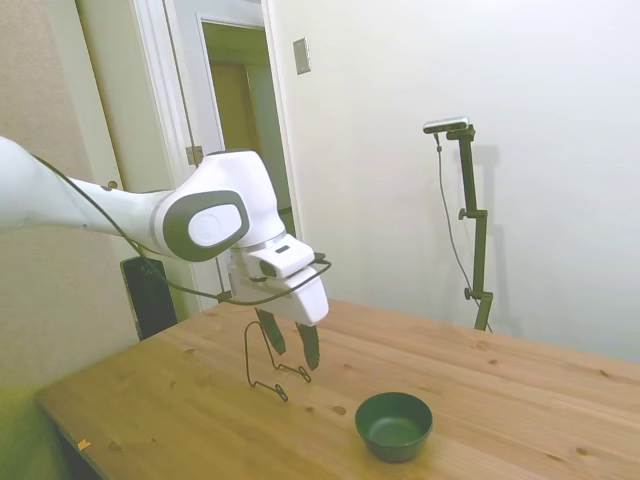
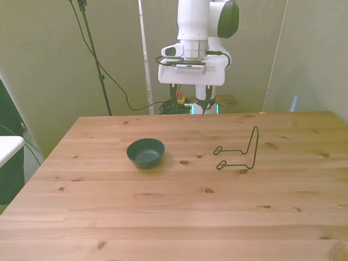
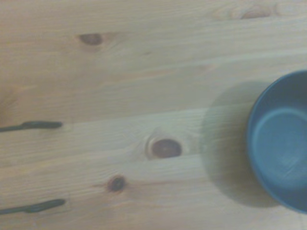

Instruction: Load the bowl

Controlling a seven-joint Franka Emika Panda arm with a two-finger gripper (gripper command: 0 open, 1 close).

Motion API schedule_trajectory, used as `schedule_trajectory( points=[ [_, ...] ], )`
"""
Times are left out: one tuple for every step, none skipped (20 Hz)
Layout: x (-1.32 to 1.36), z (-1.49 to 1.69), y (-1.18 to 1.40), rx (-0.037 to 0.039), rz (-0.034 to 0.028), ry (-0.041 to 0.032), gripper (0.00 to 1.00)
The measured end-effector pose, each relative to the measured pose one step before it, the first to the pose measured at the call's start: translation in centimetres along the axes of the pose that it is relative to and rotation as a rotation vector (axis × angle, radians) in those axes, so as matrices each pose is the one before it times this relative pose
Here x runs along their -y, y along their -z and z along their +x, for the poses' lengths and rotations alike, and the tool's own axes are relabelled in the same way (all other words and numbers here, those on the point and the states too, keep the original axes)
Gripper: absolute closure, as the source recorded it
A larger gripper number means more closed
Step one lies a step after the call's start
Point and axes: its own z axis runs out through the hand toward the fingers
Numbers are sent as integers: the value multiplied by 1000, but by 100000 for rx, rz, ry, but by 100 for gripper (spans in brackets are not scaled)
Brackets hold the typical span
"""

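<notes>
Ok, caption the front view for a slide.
Open gripper hangs above the table's far edge, apart from the empty bowl.

Table point(image 2: 163, 217): bowl point(image 2: 145, 153) (empty), wire stand point(image 2: 240, 152)

The white arm point(image 1: 110, 205) reaches in level from the side view's left, bends at a big rounded grey-capped joint point(image 1: 215, 215), and turns straight down into the wrist. A dark cable loops loosely along the arm and round the wrist block. The hand point(image 1: 290, 348) hangs in the air, pointing down, clear above the bench point(image 1: 500, 390). Its two dark fingers point(image 1: 310, 347) are parted with a plain gap between them, and nothing sits in that gap. From the front view the hand point(image 2: 188, 103) sits squarely under the upright forearm, fingers hanging side by side.
</notes>
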Motion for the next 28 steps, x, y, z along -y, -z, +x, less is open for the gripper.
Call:
schedule_trajectory(
  points=[
    [181, 979, -311, -144, -1133, -259, 0],
    [155, 1036, -507, 7, -995, -48, 0],
    [167, 1061, -664, 424, -716, -103, 0],
    [158, 1074, -759, 466, -843, -365, 0],
    [88, 1046, -740, 396, -850, -346, 0],
    [97, 953, -716, 337, -840, -508, 0],
    [131, 768, -673, 323, -798, -399, 0],
    [142, 563, -637, 374, -763, -277, 0],
    [203, 360, -581, 401, -683, 79, 0],
    [244, 85, -681, 658, -754, 278, 0],
    [254, -76, -766, 767, -768, 399, 0],
    [270, -73, -723, 581, -602, 359, 0],
    [222, -44, -699, 439, -662, 207, 0],
    [158, 54, -664, 8, -743, 159, 0],
    [107, 115, -541, -536, -696, 219, 0],
    [82, 90, -412, -432, -566, 48, 0],
    [84, 37, -255, -380, -432, -19, 0],
    [119, 11, -56, -1026, -473, -192, 0],
    [167, -80, 44, -731, -319, -131, 0],
    [201, -127, 83, -848, -504, 172, 0],
    [258, -188, 99, -641, -397, 215, 0],
    [263, -196, 60, -609, -476, -105, 0],
    [242, -186, 54, -320, -187, -46, 0],
    [198, -153, 35, -470, -386, 209, 0],
    [52, -44, -60, -630, -779, -95, 0],
    [-38, 13, -189, -168, -675, -335, 100],
    [-80, 72, -300, 103, -653, -359, 100],
    [-123, 112, -399, 391, -609, -556, 100]
  ],
)
